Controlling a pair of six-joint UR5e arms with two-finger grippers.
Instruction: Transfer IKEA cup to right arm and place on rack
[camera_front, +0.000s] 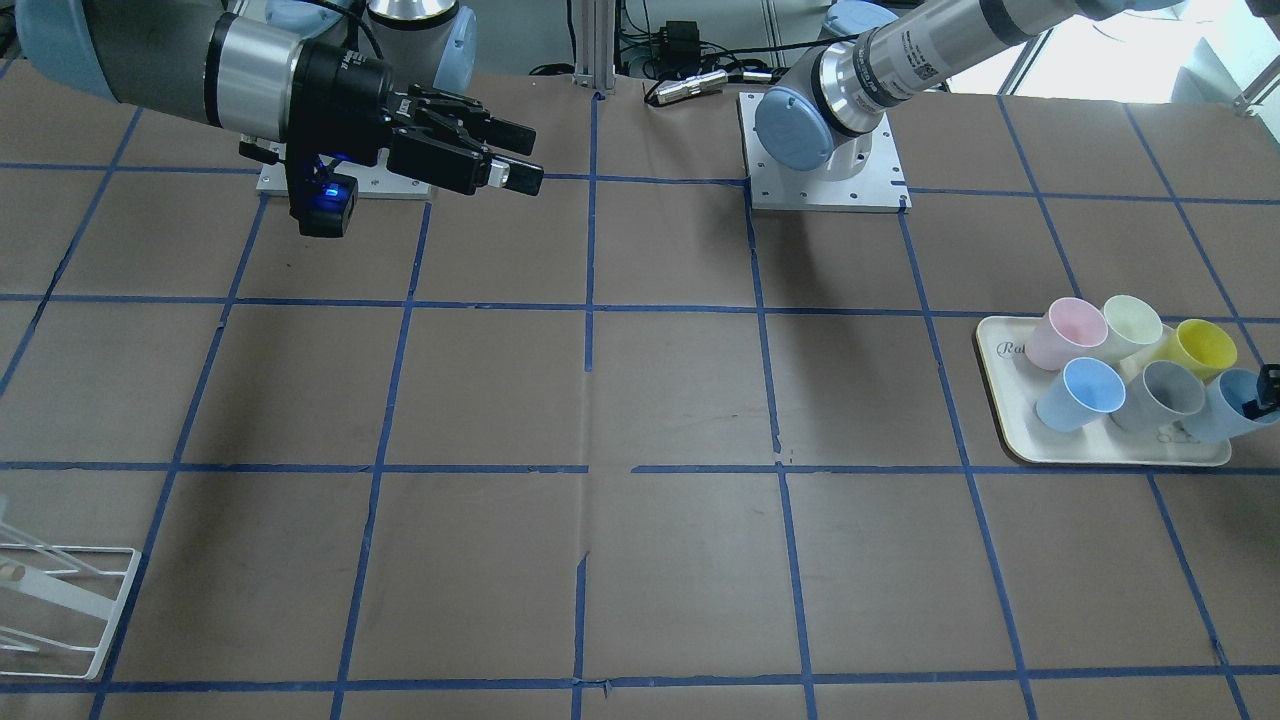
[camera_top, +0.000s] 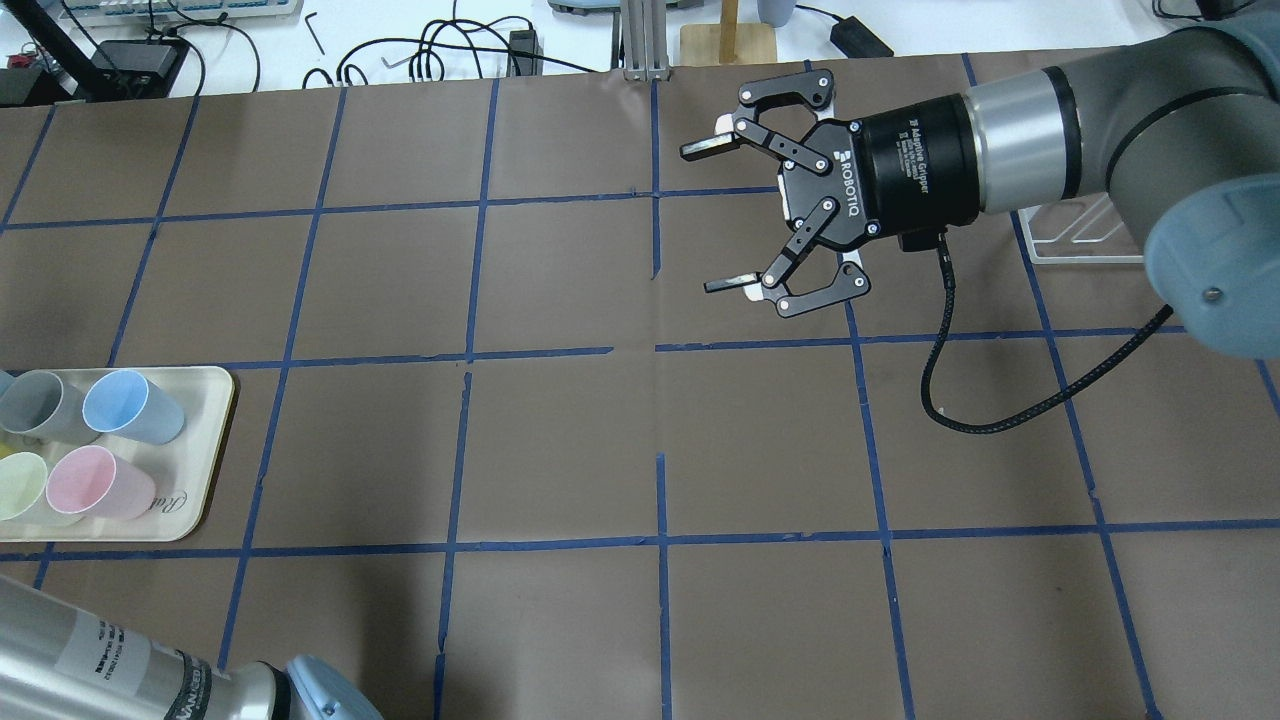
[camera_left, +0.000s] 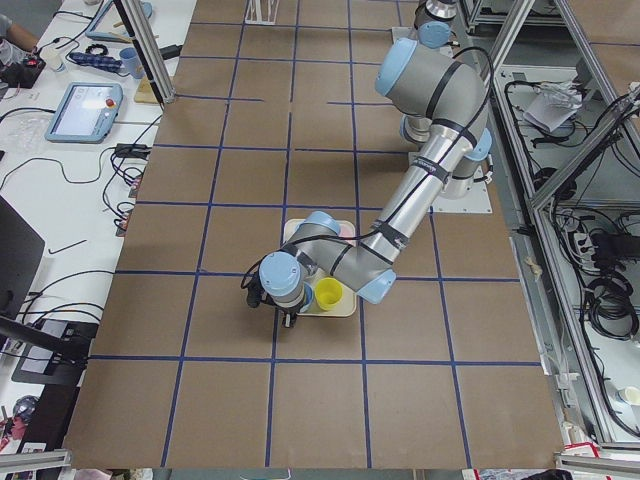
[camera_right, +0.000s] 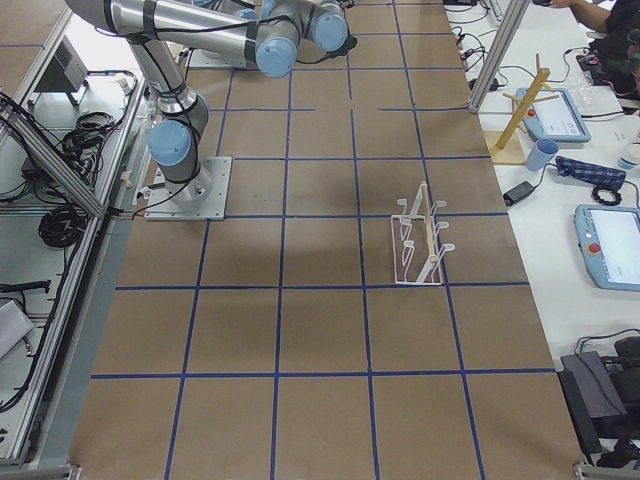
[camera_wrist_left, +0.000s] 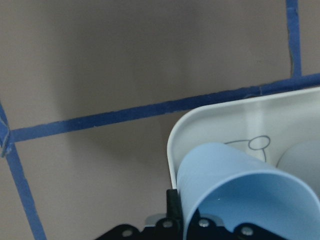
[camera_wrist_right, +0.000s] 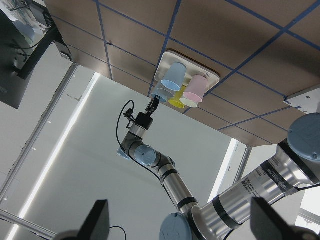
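The cup (camera_front: 1215, 412) lay at the tray's (camera_front: 1100, 452) outer corner on the bench (camera_front: 640, 400). The left claw (camera_front: 1267, 389) was at its rim, pinching it. The right claw (camera_top: 712, 218) hung wide open, empty. Thin plastic looked light, slick and squashy, so a gentle rim-wall pinch seemed best.

Bright, even light; soft shadows.

left arm (camera_left: 408, 200) stretched far out, elbow low, wrist bent down | left pincer (camera_front: 1267, 388) pointing down, jaws nearly shut | right arm (camera_top: 1100, 140) raised, forearm level | right pincer (camera_top: 712, 218) horizontal, fingers (camera_top: 700, 148) spread wide
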